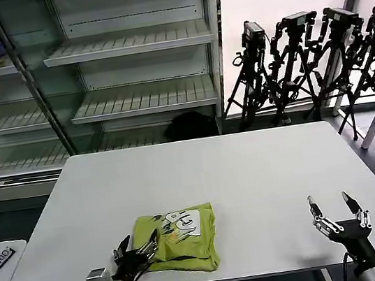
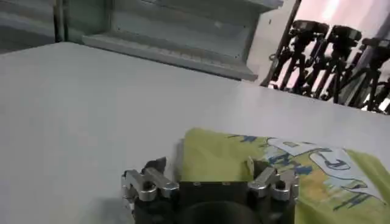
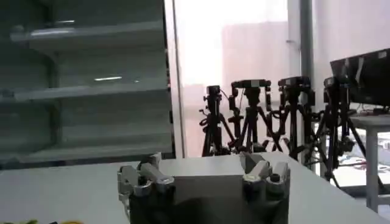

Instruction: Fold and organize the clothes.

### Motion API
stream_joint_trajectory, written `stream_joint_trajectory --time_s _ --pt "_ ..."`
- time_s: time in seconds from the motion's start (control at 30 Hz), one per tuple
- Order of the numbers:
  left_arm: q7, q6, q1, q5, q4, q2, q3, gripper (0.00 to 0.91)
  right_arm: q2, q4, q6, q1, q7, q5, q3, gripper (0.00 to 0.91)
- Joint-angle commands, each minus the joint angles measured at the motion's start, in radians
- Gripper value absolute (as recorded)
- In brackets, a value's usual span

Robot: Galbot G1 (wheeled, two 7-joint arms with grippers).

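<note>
head: high, down on table (image 1: pixel 249 174) | wrists: low, forward | shared: shelves (image 1: pixel 130 43)

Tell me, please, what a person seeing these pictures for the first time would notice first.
The lime T-shirt, folded with its white print up, lies near the front edge of the white table. The left gripper is open at the shirt's left edge, and the right gripper is open over bare table to the right.
</note>
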Motion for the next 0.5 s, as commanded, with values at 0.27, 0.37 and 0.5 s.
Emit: stream_joint_trajectory --time_s 0.27,0.37,0.5 --pt "0.033 -0.038 0.023 0.044 -0.013 0.008 0.002 0.0 0.001 -0.001 -0.003 0.009 0.0 0.001 -0.005 0.907" --pt "0.024 -0.04 0.017 0.047 -0.016 0.015 -0.006 0.0 0.001 0.001 -0.002 0.009 0.001 0.001 -0.003 0.907" --pt "0.022 -0.045 0.014 0.046 -0.015 0.033 -0.017 0.0 0.001 0.0 -0.002 0.014 0.001 0.001 -0.005 0.907"
